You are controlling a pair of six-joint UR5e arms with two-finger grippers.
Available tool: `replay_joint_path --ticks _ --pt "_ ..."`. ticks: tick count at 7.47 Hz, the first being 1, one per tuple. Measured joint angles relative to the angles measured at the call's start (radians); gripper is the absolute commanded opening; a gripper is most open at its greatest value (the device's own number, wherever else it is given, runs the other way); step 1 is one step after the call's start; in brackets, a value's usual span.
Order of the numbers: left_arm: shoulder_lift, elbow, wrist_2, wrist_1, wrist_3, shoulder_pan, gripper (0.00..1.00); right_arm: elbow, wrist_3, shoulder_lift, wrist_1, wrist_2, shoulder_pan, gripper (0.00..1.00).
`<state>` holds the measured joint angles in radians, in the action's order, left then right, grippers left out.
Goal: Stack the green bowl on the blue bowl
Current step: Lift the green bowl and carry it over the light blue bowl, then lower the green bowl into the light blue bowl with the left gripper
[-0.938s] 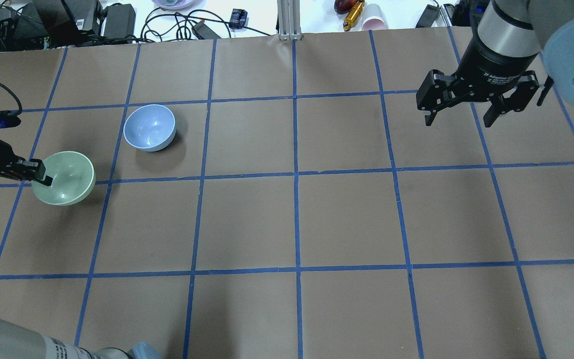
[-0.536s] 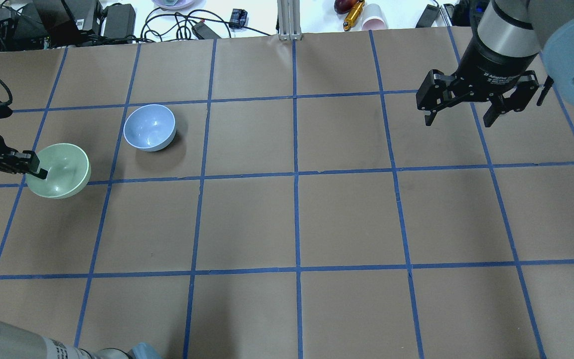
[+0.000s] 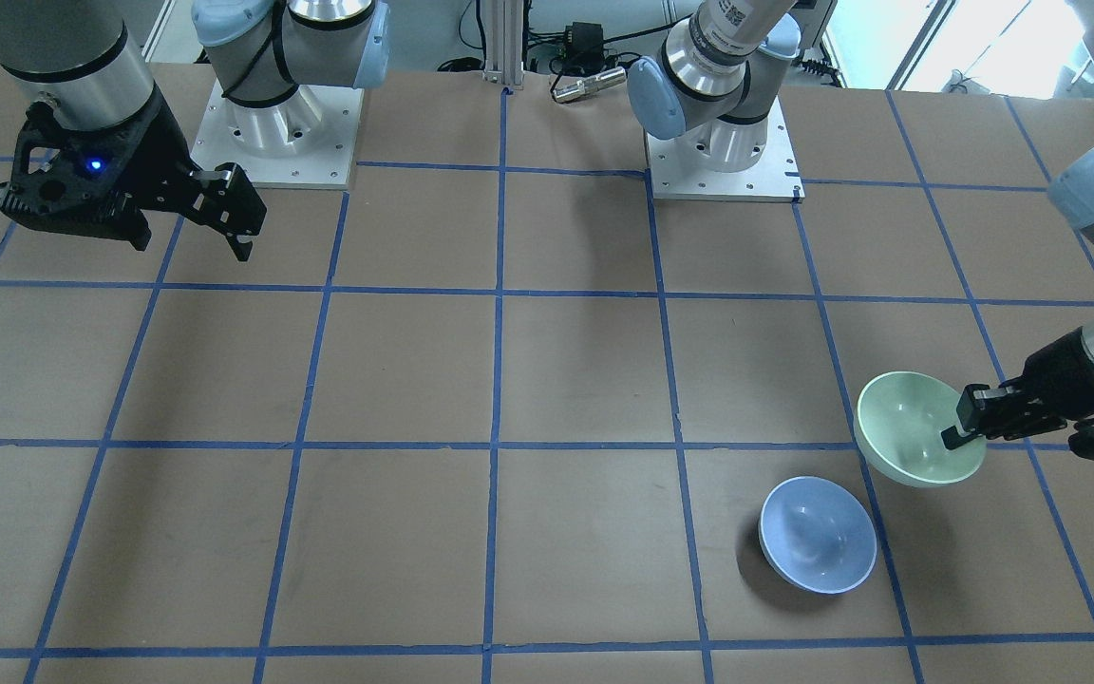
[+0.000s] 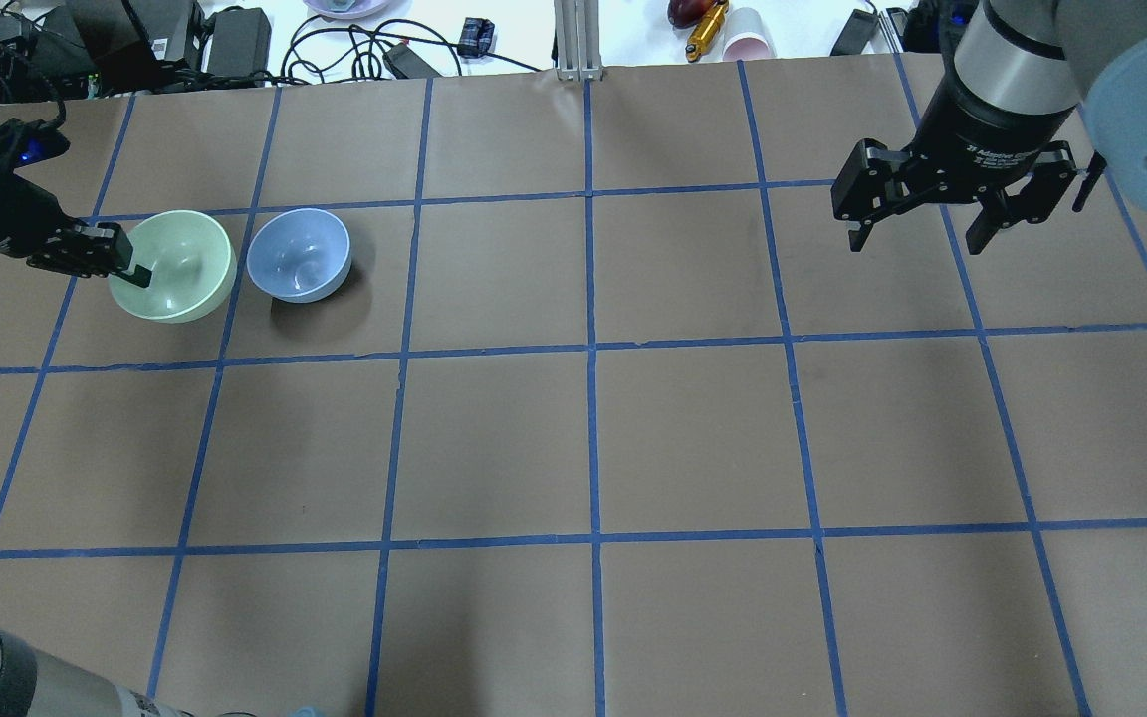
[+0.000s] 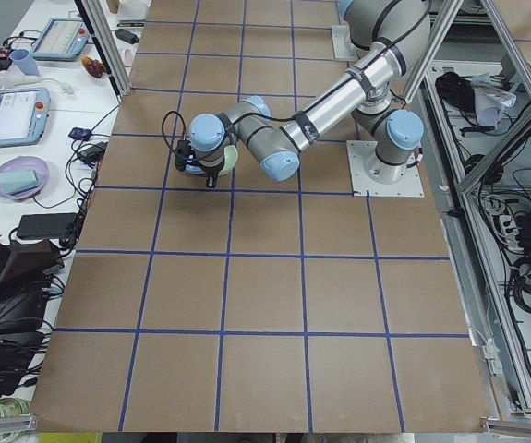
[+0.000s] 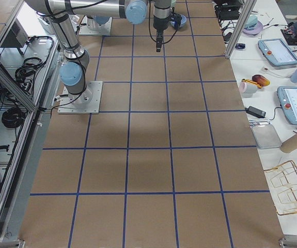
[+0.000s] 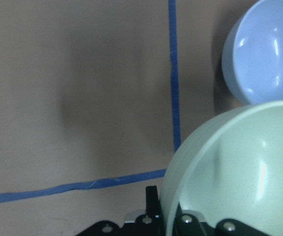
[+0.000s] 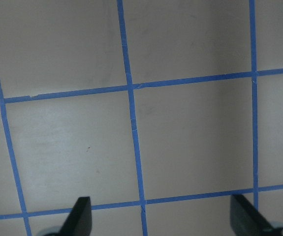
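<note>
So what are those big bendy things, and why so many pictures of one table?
Those are robot arms: the left arm and right arm, bolted to the table. Each ends in two fingers for pinching things. The pictures show one moment from different cameras: one above and behind the robot, one facing it, one at each end of the table, and a tiny one on each wrist. The blue bowl sits on the table. The left fingers pinch the rim of the green bowl, holding it right beside the blue one, not on it yet. The right fingers are open and hold nothing.
</note>
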<state>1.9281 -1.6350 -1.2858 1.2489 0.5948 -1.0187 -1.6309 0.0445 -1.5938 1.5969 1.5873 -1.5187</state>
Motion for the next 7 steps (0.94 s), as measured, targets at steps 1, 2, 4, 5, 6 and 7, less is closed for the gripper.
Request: replay_joint_path --ticks 1,2,4,5,6,7 --pt "0.009 0.007 0.002 0.000 -0.056 -0.032 0.00 0.000 0.000 0.000 0.000 0.000 0.000 1.00" --pt "0.023 0.019 0.003 -0.001 -0.103 -0.055 0.00 0.000 0.000 0.000 0.000 0.000 0.000 1.00" --pt "0.063 0.059 0.002 -0.005 -0.155 -0.092 0.00 0.000 0.000 0.000 0.000 0.000 0.000 1.00" --pt "0.082 0.078 0.002 -0.010 -0.166 -0.103 0.00 0.000 0.000 0.000 0.000 0.000 0.000 1.00" --pt "0.099 0.092 0.002 -0.017 -0.166 -0.109 0.00 0.000 0.000 0.000 0.000 0.000 0.000 1.00" --pt "0.115 0.106 0.002 -0.029 -0.163 -0.112 0.00 0.000 0.000 0.000 0.000 0.000 0.000 1.00"
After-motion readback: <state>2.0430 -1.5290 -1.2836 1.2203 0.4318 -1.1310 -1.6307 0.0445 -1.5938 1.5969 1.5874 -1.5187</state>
